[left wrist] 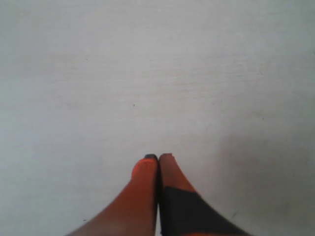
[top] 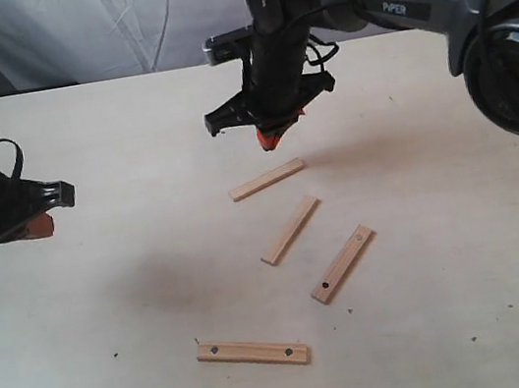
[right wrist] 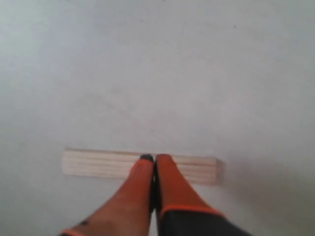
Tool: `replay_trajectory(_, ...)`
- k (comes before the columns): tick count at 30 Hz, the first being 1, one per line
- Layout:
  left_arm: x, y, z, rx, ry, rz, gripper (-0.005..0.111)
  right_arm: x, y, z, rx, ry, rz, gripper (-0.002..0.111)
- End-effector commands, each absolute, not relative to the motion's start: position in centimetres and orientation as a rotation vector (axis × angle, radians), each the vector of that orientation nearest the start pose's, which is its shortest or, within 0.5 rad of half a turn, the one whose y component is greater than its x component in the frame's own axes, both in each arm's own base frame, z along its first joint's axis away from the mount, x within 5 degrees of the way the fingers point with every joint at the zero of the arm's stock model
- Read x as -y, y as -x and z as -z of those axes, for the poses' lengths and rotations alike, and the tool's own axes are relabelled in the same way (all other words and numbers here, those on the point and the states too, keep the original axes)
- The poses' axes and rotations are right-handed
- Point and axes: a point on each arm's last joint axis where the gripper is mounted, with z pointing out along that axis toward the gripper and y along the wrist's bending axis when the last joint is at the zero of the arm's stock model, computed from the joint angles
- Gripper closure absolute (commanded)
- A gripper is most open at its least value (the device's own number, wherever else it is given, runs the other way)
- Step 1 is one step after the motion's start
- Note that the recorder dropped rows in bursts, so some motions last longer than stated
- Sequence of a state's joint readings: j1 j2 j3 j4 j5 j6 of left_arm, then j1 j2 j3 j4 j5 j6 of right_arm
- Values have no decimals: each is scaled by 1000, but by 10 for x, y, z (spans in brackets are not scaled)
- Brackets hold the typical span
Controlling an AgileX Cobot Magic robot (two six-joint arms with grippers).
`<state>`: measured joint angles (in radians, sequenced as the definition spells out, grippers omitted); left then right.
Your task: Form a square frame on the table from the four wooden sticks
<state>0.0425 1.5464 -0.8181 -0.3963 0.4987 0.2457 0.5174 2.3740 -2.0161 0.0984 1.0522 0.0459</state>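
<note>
Right orange-tipped gripper (right wrist: 154,158): fingers closed, empty, seemingly above plain pale-wood stick (right wrist: 98,164).
Left orange-tipped gripper (left wrist: 158,156): closed, empty, over cream tabletop (left wrist: 147,73).

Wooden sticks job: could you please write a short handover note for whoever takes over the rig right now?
Left gripper: shut, empty, at the left side of the table.
Right gripper: shut, empty, over the far plain stick.
Sticks: the other plain stick, right dotted stick and near dotted stick lie apart, none touching.
Done: no corner formed.
Left: build the whole square.
</note>
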Motion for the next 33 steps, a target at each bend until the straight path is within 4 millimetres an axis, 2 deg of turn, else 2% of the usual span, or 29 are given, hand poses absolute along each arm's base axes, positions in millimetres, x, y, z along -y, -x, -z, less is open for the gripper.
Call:
replay_trajectory(1,6,-289,-196,-2651,147,276,107,-245,-432,-164,-2759,974,-261,87)
replay_trajectory(4,6,-289,-196,-2650,149,278,107,-251,-429,-164,-2558,1380,-230,71)
replay_trajectory(5,6,-289,-196,-2648,150,277,107,-251,-429,-164,-2487,1492,-225,70)
replay_trajectory(6,6,-289,-196,-2645,153,278,107,-256,-427,-163,-2329,1702,-216,69)
replay_trajectory(7,6,-289,-196,-2645,153,278,107,-257,-426,-163,-2265,1769,-201,70)
replay_trajectory(13,6,-290,-196,-2638,153,274,107,-262,-426,-151,-2097,1967,-171,70)
replay_trajectory(14,6,-290,-196,-2636,153,273,107,-262,-426,-141,-2035,2063,-171,70)
replay_trajectory(16,6,-290,-196,-2636,153,273,107,-262,-426,-128,-1978,2144,-170,66)
replay_trajectory(18,6,-290,-196,-2636,153,273,107,-263,-428,-124,-1930,2163,-151,60)
replay_trajectory(22,6,-290,-196,-2636,153,273,107,-264,-430,-116,-1925,2155,-149,60)
replay_trajectory(24,6,-290,-196,-2636,153,273,107,-263,-429,-112,-1937,2182,-159,64)
replay_trajectory(27,6,-290,-196,-2636,153,273,107,-260,-426,-111,-1955,2229,-161,88)
replay_trajectory(29,6,-290,-196,-2636,153,273,107,-258,-426,-110,-1955,2255,-138,108)
replay_trajectory(33,6,-290,-196,-2636,153,273,107,-252,-429,-110,-1979,2264,-57,108)
